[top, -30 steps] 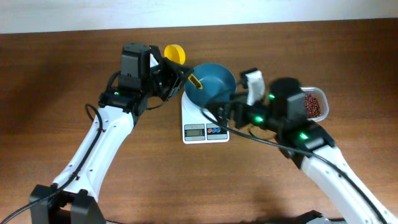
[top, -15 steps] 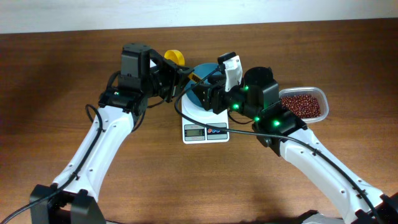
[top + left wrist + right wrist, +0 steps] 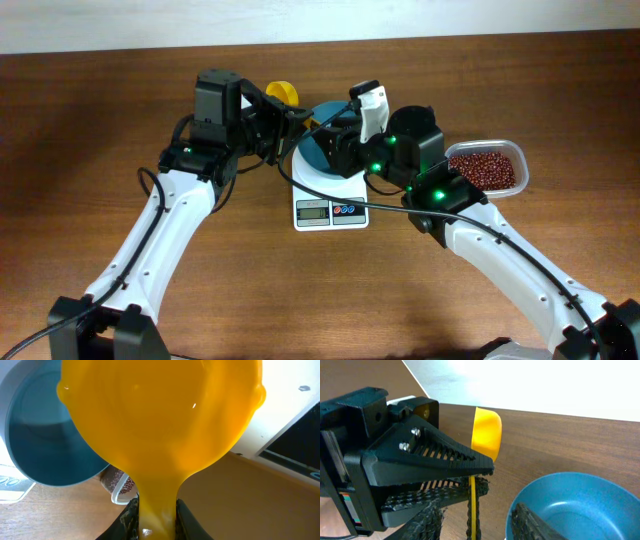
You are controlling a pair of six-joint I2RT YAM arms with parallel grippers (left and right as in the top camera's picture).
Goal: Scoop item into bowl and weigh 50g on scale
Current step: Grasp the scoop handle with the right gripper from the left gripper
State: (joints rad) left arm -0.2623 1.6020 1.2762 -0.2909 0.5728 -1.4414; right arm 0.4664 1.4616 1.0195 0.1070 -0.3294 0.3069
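Overhead view: the teal-blue bowl (image 3: 316,152) sits on the white digital scale (image 3: 330,190) at mid-bench (image 3: 90,120). The red-brown beans (image 3: 485,168) lie in a clear container (image 3: 521,160) on the right arm's side, near the scale. Left end effector (image 3: 155,521) — clamped on the handle of a yellow scoop (image 3: 282,93) held just beside the bowl. Right end effector (image 3: 481,522) — fingers apart, one on each side of the scoop's handle.
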